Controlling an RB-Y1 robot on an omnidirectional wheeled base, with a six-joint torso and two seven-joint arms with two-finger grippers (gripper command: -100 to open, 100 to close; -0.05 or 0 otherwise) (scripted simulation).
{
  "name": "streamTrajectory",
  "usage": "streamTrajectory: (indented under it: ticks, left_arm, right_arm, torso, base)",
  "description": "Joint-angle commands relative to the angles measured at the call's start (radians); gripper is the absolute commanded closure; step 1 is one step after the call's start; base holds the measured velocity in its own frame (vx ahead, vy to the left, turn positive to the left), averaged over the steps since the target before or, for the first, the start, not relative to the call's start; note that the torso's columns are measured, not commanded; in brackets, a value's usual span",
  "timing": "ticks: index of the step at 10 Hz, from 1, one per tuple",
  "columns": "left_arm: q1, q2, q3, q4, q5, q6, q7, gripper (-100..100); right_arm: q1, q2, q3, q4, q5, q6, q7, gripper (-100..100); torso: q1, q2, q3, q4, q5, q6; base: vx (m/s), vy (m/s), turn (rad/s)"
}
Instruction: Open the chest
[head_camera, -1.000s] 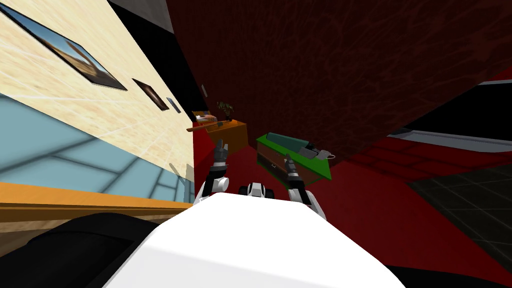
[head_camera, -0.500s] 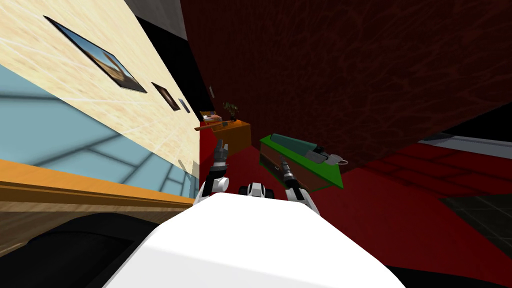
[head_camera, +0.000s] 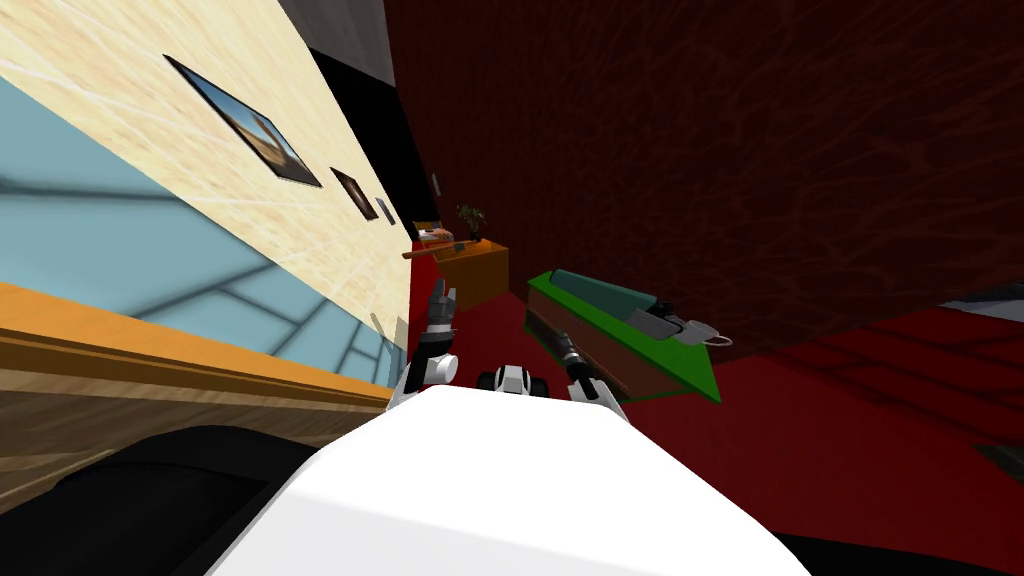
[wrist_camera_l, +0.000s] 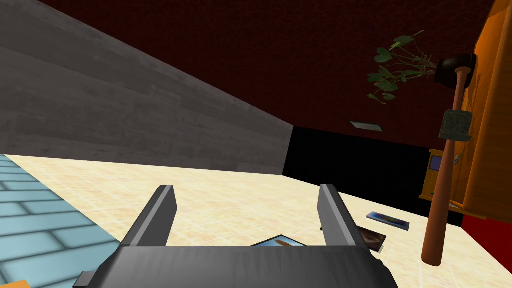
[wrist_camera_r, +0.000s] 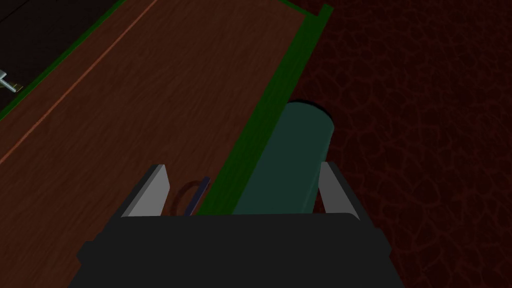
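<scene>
The chest (head_camera: 598, 352) is a long low box with a brown front and a green top, standing against the dark red wall. A teal roll (head_camera: 600, 290) lies along its top. My right gripper (head_camera: 564, 339) hangs close before the brown front near the chest's left end. In the right wrist view the right gripper (wrist_camera_r: 240, 182) is open, with a small ring handle (wrist_camera_r: 186, 198) on the brown front (wrist_camera_r: 150, 100) just inside one finger, and the green edge (wrist_camera_r: 265, 115) and teal roll (wrist_camera_r: 290, 155) between the fingers. My left gripper (head_camera: 440, 291) is raised and open (wrist_camera_l: 247, 200), holding nothing.
Grey items (head_camera: 665, 322) and a mug-like thing (head_camera: 708, 334) lie on the chest's right end. Left of it stands an orange cabinet (head_camera: 478, 272) with a plant (head_camera: 470, 215) and a bat (head_camera: 432, 253). A wooden ledge (head_camera: 150, 350) runs at far left. Red floor (head_camera: 850, 430) lies right.
The whole head view has shifted: I have moved closer and turned, so the chest looks larger and further right. My right gripper has dropped nearer the chest's front. The left arm stays put.
</scene>
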Motion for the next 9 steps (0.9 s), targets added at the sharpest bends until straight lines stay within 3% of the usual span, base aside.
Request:
streamTrajectory:
  ticks: [1,2,4,5,8,9]
  left_arm:
    - [0.0,0.0,0.0,0.0,0.0,0.0,0.0,0]
    - [0.0,0.0,0.0,0.0,0.0,0.0,0.0,0]
    - [0.0,0.0,0.0,0.0,0.0,0.0,0.0,0]
    - [0.0,0.0,0.0,0.0,0.0,0.0,0.0,0]
    - [0.0,0.0,0.0,0.0,0.0,0.0,0.0,0]
    - [0.0,0.0,0.0,0.0,0.0,0.0,0.0,0]
  right_arm:
    - [-0.009,-0.011,0.015,0.023,0.02,0.073,-0.003,-100]
    - [-0.022,-0.021,0.042,0.072,0.067,0.101,-0.004,-100]
    - [-0.022,-0.021,0.042,0.083,0.067,0.147,-0.004,-100]
    - [-0.036,-0.031,0.07,0.136,0.115,0.175,-0.006,-100]
    - [-0.036,-0.031,0.07,0.143,0.115,0.222,-0.006,-100]
    - [-0.051,-0.039,0.098,0.196,0.163,0.261,-0.007,-100]
  torso:
    - [0.0,0.0,-0.001,0.0,0.001,0.001]
    - [0.0,0.0,0.0,0.0,0.0,0.001]
    - [0.001,-0.001,-0.001,0.0,0.001,0.001]
    - [0.0,0.001,0.0,0.0,0.0,0.001]
    - [0.0,0.001,0.0,0.0,0.0,0.001]
    - [0.0,0.002,0.001,0.0,0.0,0.001]
  base:
    - [0.018,0.011,-0.013]
    - [0.037,0.028,0.186]
    - [0.029,0.019,0.07]
    - [0.043,0.022,0.196]
    - [0.021,0.015,0.037]
    - [0.03,0.015,0.247]
